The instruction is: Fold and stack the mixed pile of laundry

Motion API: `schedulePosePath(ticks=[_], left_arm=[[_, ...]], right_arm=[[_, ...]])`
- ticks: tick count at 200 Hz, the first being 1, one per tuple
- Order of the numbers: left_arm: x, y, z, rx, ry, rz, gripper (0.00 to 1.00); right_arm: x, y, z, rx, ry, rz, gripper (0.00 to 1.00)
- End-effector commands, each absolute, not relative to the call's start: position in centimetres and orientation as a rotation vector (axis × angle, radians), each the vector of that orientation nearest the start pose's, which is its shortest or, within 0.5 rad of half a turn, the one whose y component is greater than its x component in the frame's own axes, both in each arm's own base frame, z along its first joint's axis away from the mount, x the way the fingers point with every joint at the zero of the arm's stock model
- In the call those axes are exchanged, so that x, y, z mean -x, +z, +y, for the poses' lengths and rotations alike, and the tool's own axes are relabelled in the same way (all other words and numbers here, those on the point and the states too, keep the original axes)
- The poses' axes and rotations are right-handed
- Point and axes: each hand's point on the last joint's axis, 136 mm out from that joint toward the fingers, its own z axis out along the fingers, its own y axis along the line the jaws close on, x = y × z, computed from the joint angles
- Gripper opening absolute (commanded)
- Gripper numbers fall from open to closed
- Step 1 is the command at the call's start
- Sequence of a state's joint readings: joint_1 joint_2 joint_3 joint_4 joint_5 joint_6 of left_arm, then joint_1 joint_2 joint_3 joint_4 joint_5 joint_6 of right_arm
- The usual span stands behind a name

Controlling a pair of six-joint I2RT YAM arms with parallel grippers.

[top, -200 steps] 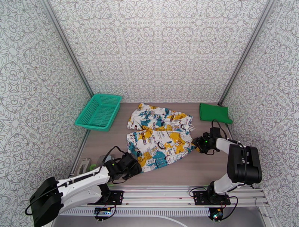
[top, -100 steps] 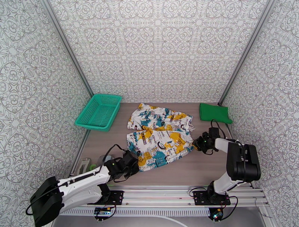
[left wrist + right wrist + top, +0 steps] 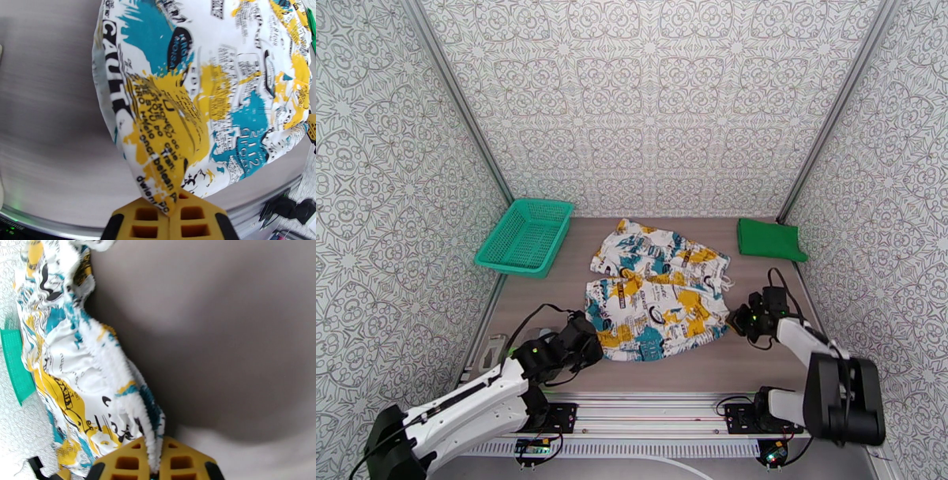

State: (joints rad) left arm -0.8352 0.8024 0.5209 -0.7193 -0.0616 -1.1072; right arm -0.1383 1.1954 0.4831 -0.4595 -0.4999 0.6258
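A teal-green mesh basket point(image 3: 525, 235) sits at the far left of the tabletop point(image 3: 758, 363), tilted, with its near left corner hanging over the tabletop's left edge. The tabletop is a grey-brown wood grain. Walls point(image 3: 648, 103) papered in a grey-and-white ornamental pattern close it in on three sides, with slanted metal posts point(image 3: 458, 103) at the two far corners. A metal rail point(image 3: 663, 410) runs along the near edge. A small pale object point(image 3: 494, 351), too unclear to name, lies at the near left.
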Motion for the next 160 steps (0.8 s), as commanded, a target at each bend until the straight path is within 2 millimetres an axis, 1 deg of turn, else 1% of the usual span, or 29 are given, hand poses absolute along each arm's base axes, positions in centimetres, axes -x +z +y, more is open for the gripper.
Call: schedulePosePath(ticks=[1, 12, 28, 60, 95, 130, 143, 160], left_arm=[[-15.1, 10.2, -14.7, 0.278, -0.533, 2.686, 0.00], [-15.5, 11.0, -14.6, 0.243, -0.525, 2.669, 0.00], [-16.9, 12.4, -14.5, 0.204, -0.510, 2.641, 0.00], [-21.0, 16.0, -14.9, 0.141, -0.530, 2.563, 0.00], [-27.0, 21.2, -15.7, 0.055, -0.516, 2.450, 0.00], [-33.3, 25.0, -15.3, 0.011, -0.471, 2.369, 0.00], [-35.5, 26.7, -15.4, -0.004, -0.491, 2.329, 0.00], [-38.4, 28.7, -15.7, -0.025, -0.489, 2.283, 0.00]], right_arm=[[-21.4, 2.9, 4.2, -0.902, 0.696, 2.700, 0.01], [-21.5, 3.2, 4.0, -0.901, 0.674, 2.685, 0.02], [-22.1, 3.8, 3.7, -0.889, 0.663, 2.672, 0.01], [-24.5, 6.3, 3.5, -0.846, 0.671, 2.633, 0.00], [-27.7, 9.7, 3.1, -0.803, 0.684, 2.548, 0.00], [-31.3, 12.2, 3.1, -0.785, 0.733, 2.475, 0.00], [-32.8, 13.2, 3.1, -0.775, 0.754, 2.445, 0.00], [-34.6, 14.1, 2.8, -0.768, 0.760, 2.419, 0.00]])
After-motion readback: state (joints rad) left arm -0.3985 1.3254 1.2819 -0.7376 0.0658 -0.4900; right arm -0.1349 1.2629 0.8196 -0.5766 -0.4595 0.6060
